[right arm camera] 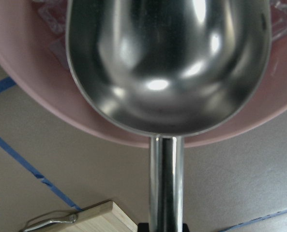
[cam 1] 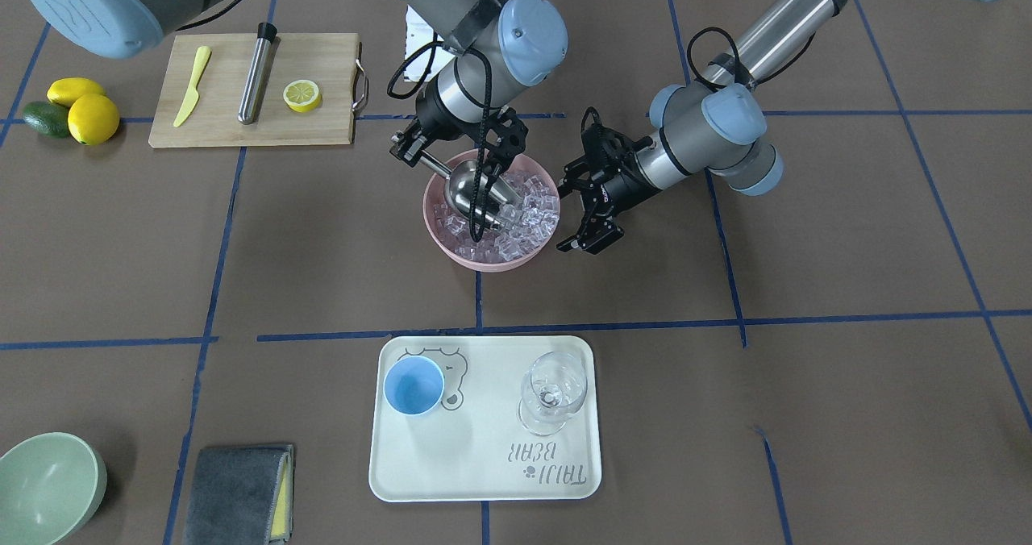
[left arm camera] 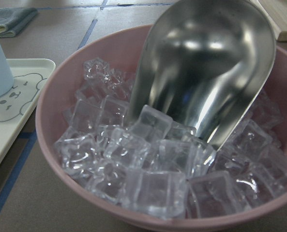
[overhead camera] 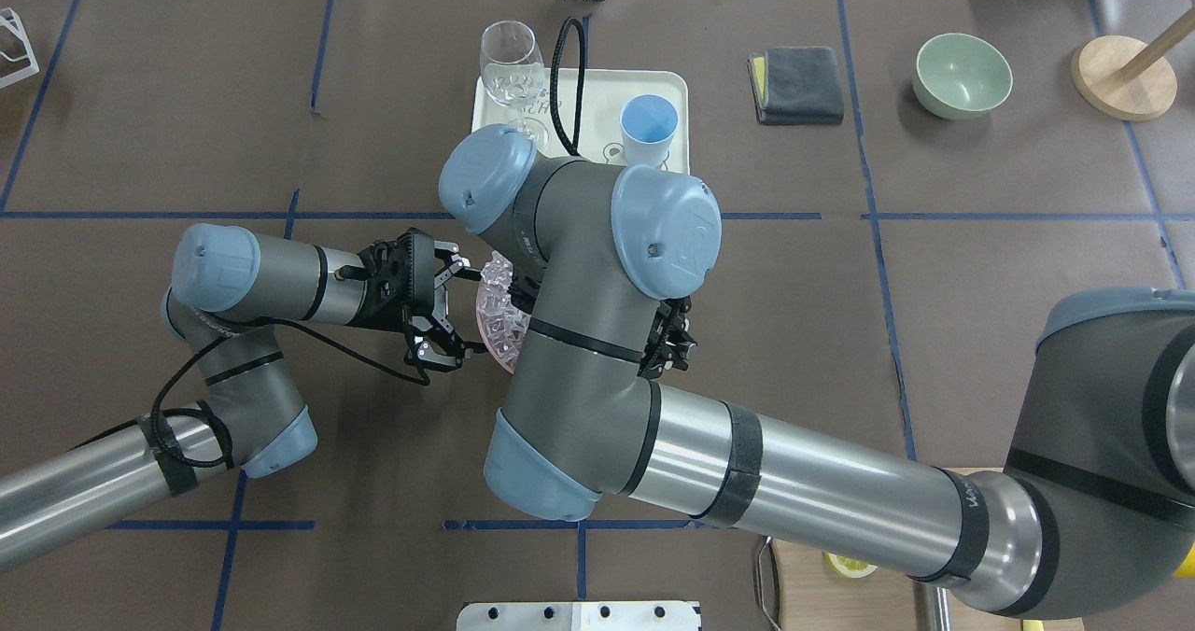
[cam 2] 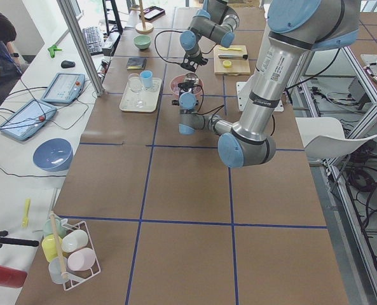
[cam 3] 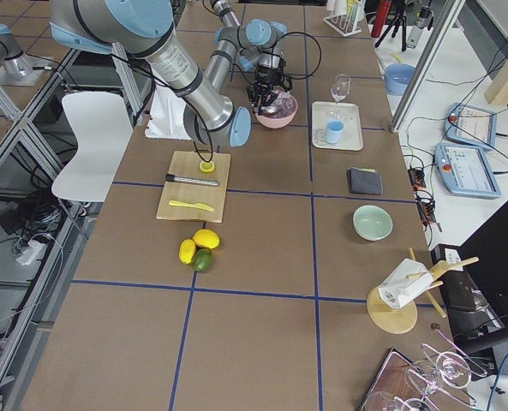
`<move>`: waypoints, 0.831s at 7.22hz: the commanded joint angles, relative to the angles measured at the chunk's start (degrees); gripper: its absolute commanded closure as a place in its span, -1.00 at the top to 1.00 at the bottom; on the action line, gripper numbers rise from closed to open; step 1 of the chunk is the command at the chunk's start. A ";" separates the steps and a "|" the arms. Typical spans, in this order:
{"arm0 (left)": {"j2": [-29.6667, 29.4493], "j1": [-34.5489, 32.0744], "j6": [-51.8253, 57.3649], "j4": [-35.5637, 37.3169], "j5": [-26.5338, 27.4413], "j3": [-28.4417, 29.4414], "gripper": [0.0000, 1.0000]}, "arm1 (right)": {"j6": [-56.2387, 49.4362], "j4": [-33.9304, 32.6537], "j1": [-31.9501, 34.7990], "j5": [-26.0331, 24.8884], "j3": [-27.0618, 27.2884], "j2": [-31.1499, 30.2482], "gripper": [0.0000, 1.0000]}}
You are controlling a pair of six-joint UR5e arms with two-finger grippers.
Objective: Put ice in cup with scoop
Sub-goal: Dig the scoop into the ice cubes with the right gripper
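The ice (cam 1: 528, 210) is heaped in a pink bowl (cam 1: 484, 261) at mid-table. My right gripper (cam 1: 413, 148) is shut on the thin handle of the steel scoop (cam 1: 472, 192). The scoop is tilted down with its mouth in the ice. The left wrist view shows the scoop (left arm camera: 206, 63) with its front edge among the cubes (left arm camera: 133, 159). The right wrist view shows its trough (right arm camera: 167, 63) empty. My left gripper (cam 1: 568, 216) is open and empty beside the bowl, its fingers at the bowl's side. The light-blue cup (cam 1: 414, 384) stands upright on a white tray (cam 1: 484, 464).
A clear stemmed glass (cam 1: 552, 392) shares the tray. A cutting board (cam 1: 322, 126) holds a yellow knife, a steel cylinder and a lemon half. Lemons and an avocado (cam 1: 46, 118) lie beside it. A green bowl (cam 1: 48, 488) and a grey cloth (cam 1: 238, 492) are by the near edge.
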 commanded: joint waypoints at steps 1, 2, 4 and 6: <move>0.01 0.00 0.00 0.00 0.00 -0.02 1.00 | 0.23 5.17 -0.30 0.00 0.81 -2.47 -1.00; 0.01 0.00 0.00 0.00 0.00 -0.02 1.00 | 0.23 7.90 -0.30 0.00 2.30 -4.40 -1.00; 0.01 0.00 0.00 0.00 0.00 -0.02 1.00 | 2.58 12.56 -0.56 0.09 9.92 -11.32 -1.00; 0.01 0.00 0.00 0.00 0.00 -0.02 1.00 | 3.31 18.29 -0.65 0.09 12.24 -14.69 -1.00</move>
